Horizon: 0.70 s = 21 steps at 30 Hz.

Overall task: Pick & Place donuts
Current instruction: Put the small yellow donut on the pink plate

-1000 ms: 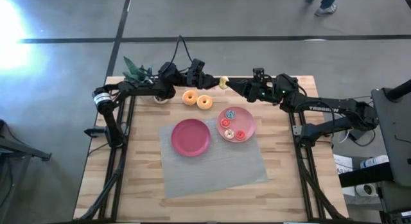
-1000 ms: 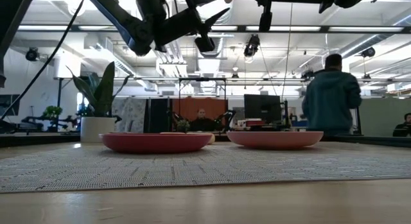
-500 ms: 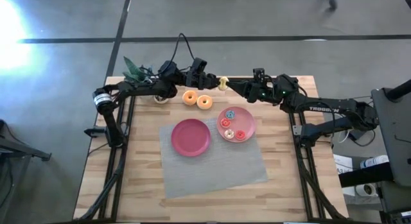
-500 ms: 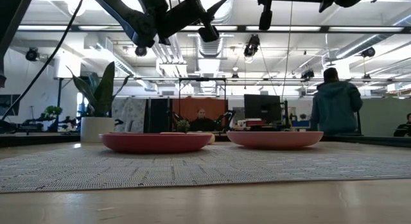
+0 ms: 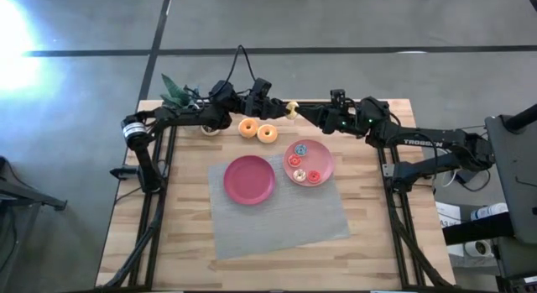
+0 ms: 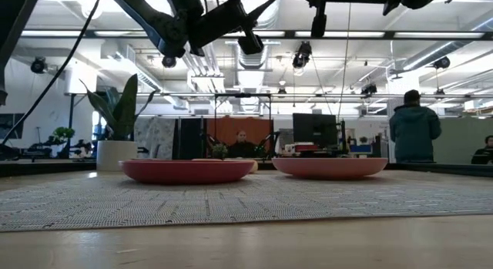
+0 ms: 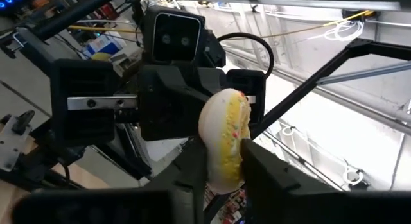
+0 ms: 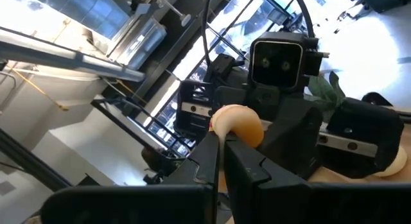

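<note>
Above the far edge of the table [image 5: 168, 234], level and nose to nose: left gripper [image 5: 281, 105] and right gripper [image 5: 300, 109], both off the wood and both on one yellow-iced donut [image 5: 291, 107]. Seen from the left wrist, grips the ring edge-on [image 7: 225, 140], one dark finger [image 7: 192, 172] pressed to each face. Seen from the right wrist, pinches the same donut [image 8: 236, 123] at the rim with jaws drawn fully together. Reaches in from the left side with the elbow low along the back edge; stretches in from the right side in a long straight line.

Nearer, on the grey mat [image 5: 277, 222]: magenta plate [image 5: 249, 179], nothing on it. Just beside it and a little farther back, half off the mat's corner: pink plate [image 5: 325, 163], holding four small donuts [image 5: 313, 176] spread across its face, two red among them. Farther still, on bare wood just below the left gripper: two orange donuts [image 5: 247, 127] [image 5: 268, 133], side by side and nearly touching.

At the far left corner: green plant [image 5: 176, 91]. Beyond the table, in the low view: a person [image 6: 414, 130] standing in the room, back turned.
</note>
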Tool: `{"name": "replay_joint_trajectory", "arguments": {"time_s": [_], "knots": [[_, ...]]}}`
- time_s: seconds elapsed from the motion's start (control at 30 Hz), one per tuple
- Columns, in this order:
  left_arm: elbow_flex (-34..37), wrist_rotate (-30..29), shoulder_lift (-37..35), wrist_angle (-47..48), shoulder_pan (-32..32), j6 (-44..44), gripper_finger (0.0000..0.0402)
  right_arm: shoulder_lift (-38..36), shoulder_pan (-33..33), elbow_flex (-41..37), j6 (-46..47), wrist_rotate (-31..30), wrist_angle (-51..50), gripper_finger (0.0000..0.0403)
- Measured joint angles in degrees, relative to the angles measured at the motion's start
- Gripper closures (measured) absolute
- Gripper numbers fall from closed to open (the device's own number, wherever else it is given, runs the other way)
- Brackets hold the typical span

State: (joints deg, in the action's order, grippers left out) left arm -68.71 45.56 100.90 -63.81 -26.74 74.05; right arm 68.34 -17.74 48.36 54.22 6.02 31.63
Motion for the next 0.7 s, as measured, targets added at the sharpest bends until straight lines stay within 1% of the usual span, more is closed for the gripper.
{"name": "replay_joint_trajectory", "arguments": {"time_s": [0.13, 0.23, 0.33, 0.4, 0.5, 0.6, 0.7], "knots": [[0.2, 0.2, 0.0, 0.4, 0.0, -0.9, 0.0387, -0.3, 0.0, 0.0, 1.5, -0.8, -3.1, 0.0390], [0.2, 0.2, 0.0, 1.5, 0.0, -1.5, 0.0396, -1.1, 0.0, 0.0, 1.4, -1.8, -7.2, 0.0368], [0.5, 0.0, 0.0, 5.6, 0.0, -4.1, 0.0396, -3.1, 0.0, 0.0, 1.0, -3.2, -13.4, 0.0337], [0.6, -0.2, 0.0, 10.5, 0.0, -7.1, 0.0396, -5.0, 0.0, 0.0, 0.2, -4.7, -18.4, 0.0314], [0.6, -0.9, 0.0, 21.7, 0.0, -14.1, 0.0396, -8.9, 0.0, -0.1, -0.7, -9.4, -26.0, 0.0284], [0.6, -3.3, 0.0, 33.7, 0.5, -21.9, 0.0397, -12.7, 0.0, 0.0, -0.6, -13.2, -33.6, 0.0260], [0.4, -6.1, 0.6, 40.6, 1.5, -28.4, 0.0397, -15.1, 0.6, -0.1, -0.5, -15.8, -39.1, 0.0243]]}}
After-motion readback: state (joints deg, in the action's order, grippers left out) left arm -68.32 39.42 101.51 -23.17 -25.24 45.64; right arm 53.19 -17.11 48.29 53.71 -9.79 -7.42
